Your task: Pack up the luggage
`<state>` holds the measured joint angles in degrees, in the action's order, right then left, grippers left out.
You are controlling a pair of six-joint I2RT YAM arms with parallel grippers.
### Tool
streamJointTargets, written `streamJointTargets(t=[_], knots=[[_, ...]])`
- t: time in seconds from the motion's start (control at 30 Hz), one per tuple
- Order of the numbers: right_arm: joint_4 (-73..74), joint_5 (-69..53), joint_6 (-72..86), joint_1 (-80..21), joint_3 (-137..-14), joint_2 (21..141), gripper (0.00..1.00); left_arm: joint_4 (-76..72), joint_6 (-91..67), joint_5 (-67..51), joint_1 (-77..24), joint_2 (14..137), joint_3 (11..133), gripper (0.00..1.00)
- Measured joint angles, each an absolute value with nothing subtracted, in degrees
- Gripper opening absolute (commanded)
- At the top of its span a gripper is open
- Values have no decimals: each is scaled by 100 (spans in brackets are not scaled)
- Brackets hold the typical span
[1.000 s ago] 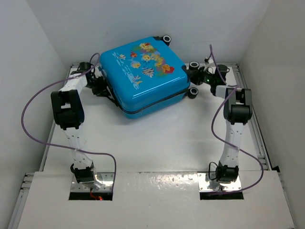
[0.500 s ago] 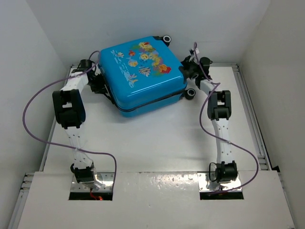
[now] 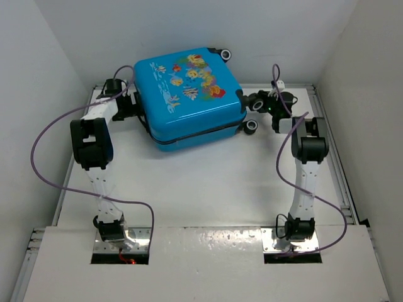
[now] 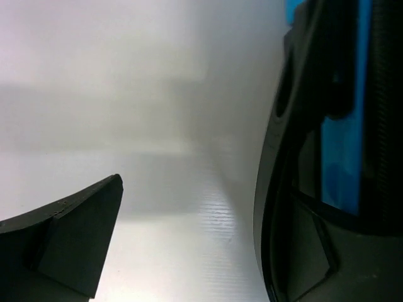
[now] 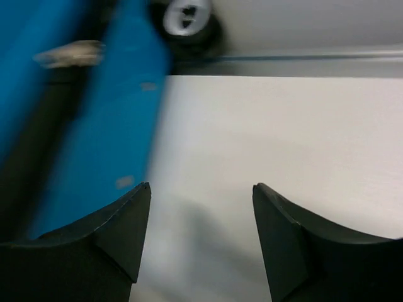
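The luggage (image 3: 189, 94), a bright-blue hard-shell suitcase with cartoon fish prints, lies flat and closed at the back middle of the table. My left gripper (image 3: 130, 104) is at its left edge, open. In the left wrist view the left gripper (image 4: 189, 242) has the luggage's black handle between its fingers, and the luggage's blue shell (image 4: 340, 157) with black trim runs along the right. My right gripper (image 3: 253, 102) is beside the luggage's right corner, open. The right wrist view shows the right gripper (image 5: 201, 198) empty, with the blue luggage (image 5: 94, 126) to its left.
Black wheels (image 3: 252, 126) stick out of the luggage near my right gripper and at the far corner (image 3: 223, 55). White walls enclose the table (image 3: 208, 182) on three sides, with raised rails along its left and right edges. Purple cables loop off both arms.
Both grippers have opened. The luggage has turned a little. My right arm swung in against the luggage's right corner, then drew back to the right.
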<state>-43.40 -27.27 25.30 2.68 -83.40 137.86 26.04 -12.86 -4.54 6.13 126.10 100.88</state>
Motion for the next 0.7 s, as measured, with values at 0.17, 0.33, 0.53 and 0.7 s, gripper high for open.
streamJointTargets(t=[0.17,0.33,0.53,0.7], knots=[[-4880,-2867,2600,132,-6853,12409,66,2084,-1173,-429,543,12442,9821,100],[-5258,-3041,2357,-196,-5623,11408,66,1160,-1100,-982,460,11950,8840,100],[-5050,-2945,1850,-200,-4838,10720,67,869,-1476,-1935,622,11286,7876,98],[-4836,-2812,1503,-178,-4713,10486,67,-75,-2547,-3063,1072,10890,7846,97]])
